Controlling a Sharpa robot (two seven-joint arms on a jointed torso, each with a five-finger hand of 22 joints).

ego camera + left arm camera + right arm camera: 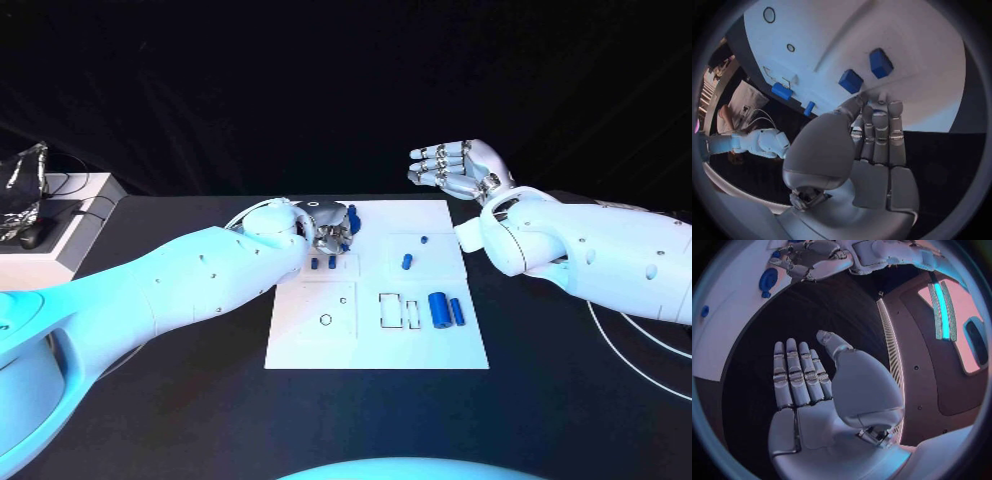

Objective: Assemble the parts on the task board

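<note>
No writing can be read on the task board, only printed outlines. The left hand hovers at the board's far left corner, fingers bent and part closed toward the thumb, gripping nothing. Small blue parts lie on the board's right side, others just beside the left hand. The right hand hangs beyond the board's far right corner, flat, fingers extended, empty. Black table surrounds the board.
</note>
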